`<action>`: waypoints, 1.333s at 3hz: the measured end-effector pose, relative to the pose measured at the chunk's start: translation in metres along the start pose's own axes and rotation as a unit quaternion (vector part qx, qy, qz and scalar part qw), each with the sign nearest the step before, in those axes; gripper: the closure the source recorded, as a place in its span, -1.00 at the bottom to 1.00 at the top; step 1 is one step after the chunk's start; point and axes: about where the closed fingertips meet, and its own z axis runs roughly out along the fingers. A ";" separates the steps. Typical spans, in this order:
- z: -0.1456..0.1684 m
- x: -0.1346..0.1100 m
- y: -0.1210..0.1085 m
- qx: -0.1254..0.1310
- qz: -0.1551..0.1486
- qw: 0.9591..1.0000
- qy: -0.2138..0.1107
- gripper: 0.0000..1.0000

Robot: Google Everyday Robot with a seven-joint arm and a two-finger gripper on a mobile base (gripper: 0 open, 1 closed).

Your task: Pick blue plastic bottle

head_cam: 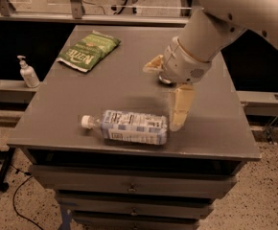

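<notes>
The blue plastic bottle lies on its side near the front edge of the grey table, with its white cap pointing left. My gripper hangs open just right of and above the bottle's base. One tan finger points down, with its tip beside the bottle's right end. The other finger sticks out to the left, farther back. The gripper holds nothing. The white arm comes in from the upper right.
A green snack bag lies at the table's back left. A white pump dispenser stands on a ledge left of the table. A silver can edge peeks out behind the wrist. Drawers sit under the tabletop.
</notes>
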 end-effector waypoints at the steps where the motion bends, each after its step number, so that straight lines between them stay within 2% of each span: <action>1: -0.001 -0.001 0.000 0.001 0.002 1.000 0.002 -1.00; 2: -0.002 0.006 -0.004 -0.010 0.001 1.000 -0.017 -1.00; 3: -0.003 0.004 -0.009 -0.046 0.013 0.998 -0.051 -1.00; 4: -0.013 -0.008 0.002 -0.080 0.040 0.993 -0.077 -1.00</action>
